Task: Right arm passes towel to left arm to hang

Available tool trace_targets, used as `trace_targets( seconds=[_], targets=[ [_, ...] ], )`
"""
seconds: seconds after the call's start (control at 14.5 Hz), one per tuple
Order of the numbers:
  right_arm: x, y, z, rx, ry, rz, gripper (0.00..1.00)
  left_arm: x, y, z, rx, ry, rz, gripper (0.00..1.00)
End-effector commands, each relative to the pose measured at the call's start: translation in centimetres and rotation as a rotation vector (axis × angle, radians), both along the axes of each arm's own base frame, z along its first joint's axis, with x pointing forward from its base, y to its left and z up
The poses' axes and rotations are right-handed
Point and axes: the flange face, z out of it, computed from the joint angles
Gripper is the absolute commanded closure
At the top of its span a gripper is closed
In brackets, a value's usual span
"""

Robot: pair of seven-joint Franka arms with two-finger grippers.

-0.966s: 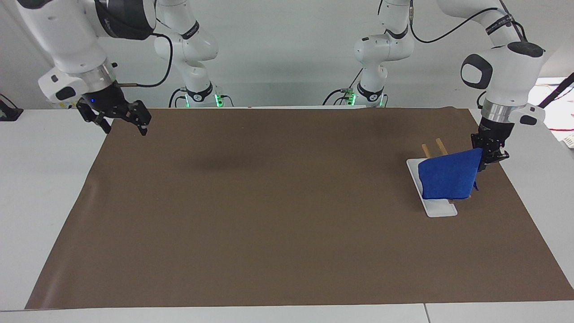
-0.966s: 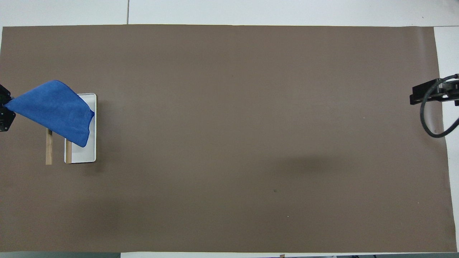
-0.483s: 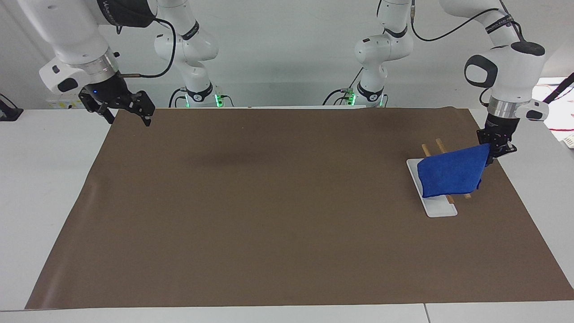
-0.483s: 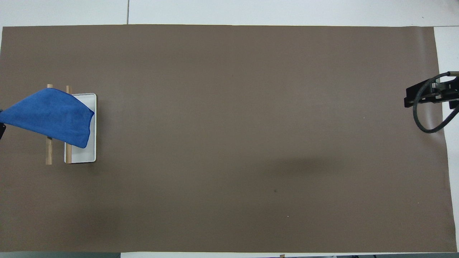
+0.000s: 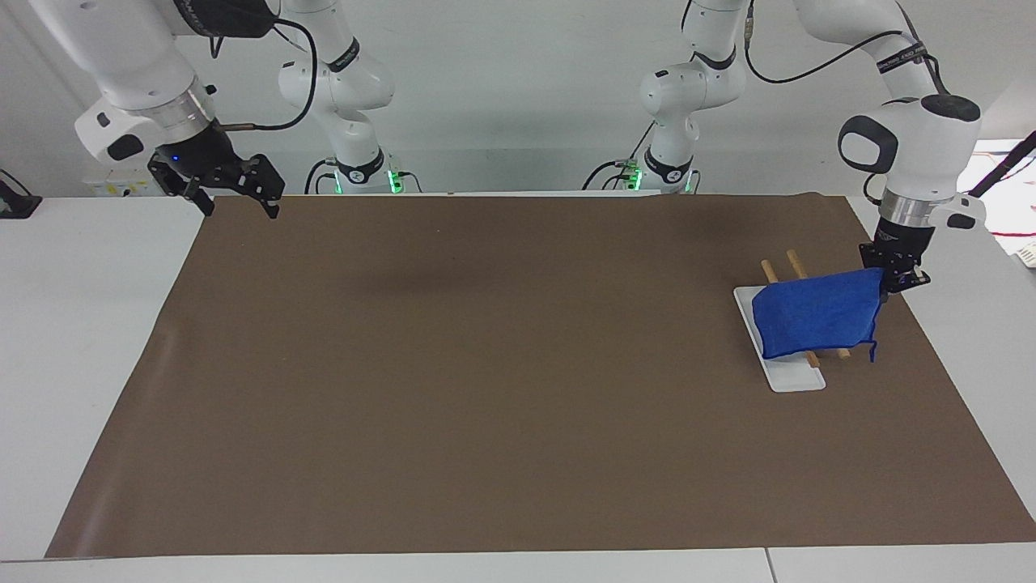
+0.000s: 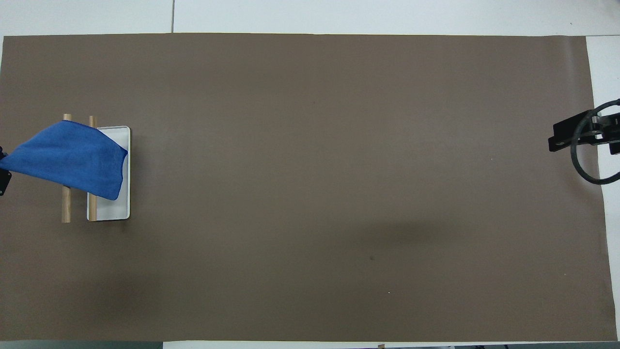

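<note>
A white tray (image 5: 789,379) sits on the brown mat (image 5: 502,372) covering the table (image 5: 73,324) at the left arm's end, two wooden rods (image 5: 796,262) raised over it. The blue towel (image 5: 817,314) drapes across both rods, one corner clamped in the left gripper (image 5: 893,275) jaws. The right gripper (image 5: 235,194) waits over the mat's edge at its own end, jaws apart and empty.
</note>
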Motion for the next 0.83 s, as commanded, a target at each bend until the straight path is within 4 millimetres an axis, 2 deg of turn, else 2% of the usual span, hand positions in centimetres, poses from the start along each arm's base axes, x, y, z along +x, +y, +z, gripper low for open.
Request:
trace_targets(
  seconds=[0.0,0.07,0.14,0.28,0.48,0.76],
  targets=[
    [-0.1,0.3,-0.6,0.013,0.018,-0.001,0.0,-0.2,0.3,0.0,0.021,-0.009,-0.01,1.0],
    [0.0,0.5,-1.0,-0.005,0.011,0.007,0.0,-0.1,0.4,0.2,0.026,-0.01,-0.018,0.24],
    [0.0,0.7,-0.7,-0.016,0.0,0.012,0.0,0.0,0.5,0.4,0.028,-0.008,-0.026,0.0],
    [0.0,0.7,-0.7,-0.016,-0.003,0.012,0.0,0.1,1.6,1.7,0.03,-0.005,-0.009,0.0],
    [0.0,0.2,-0.9,-0.009,0.002,-0.001,0.0,1.5,0.8,4.2,0.048,0.028,-0.083,0.0],
    [0.0,-0.4,-0.9,-0.001,0.002,-0.015,0.0,4.4,-3.9,7.7,0.098,0.0,-0.262,0.0]
  ],
)
